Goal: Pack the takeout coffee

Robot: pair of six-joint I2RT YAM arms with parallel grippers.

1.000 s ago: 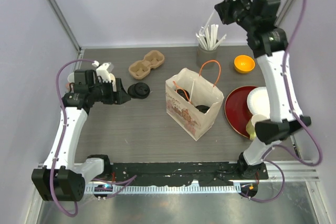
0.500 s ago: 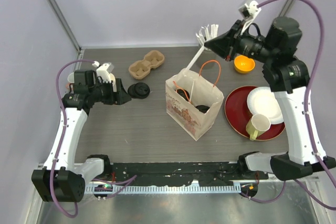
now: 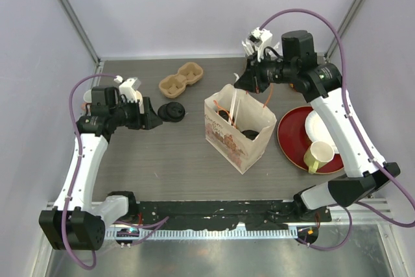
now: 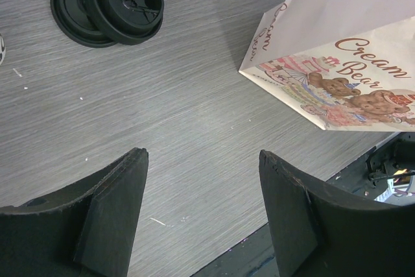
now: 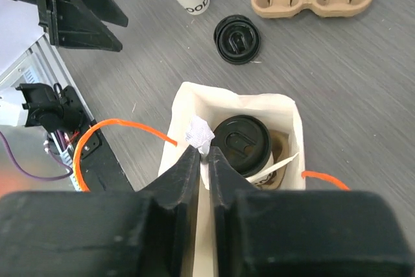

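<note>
Mid-table: paper bag (image 3: 233,144), mouth open upward. Bare table (image 4: 194,95) between bag and left gripper (image 4: 202,155), whose fingers are spread and empty, near black lids (image 4: 123,1). Bag print: "Cream Bear". Lidded coffee cup (image 5: 241,144) upright inside bag. Right gripper (image 5: 202,154) pinching white wrapped straw (image 5: 198,133), now low over bag mouth. Second ago it was raised by back wall.

Tabletop (image 3: 175,160) finished in grey wood-grain, evenly lit. Enclosed on three sides by pale lavender wall panels (image 3: 175,11), joined by aluminium posts (image 3: 69,11).
</note>
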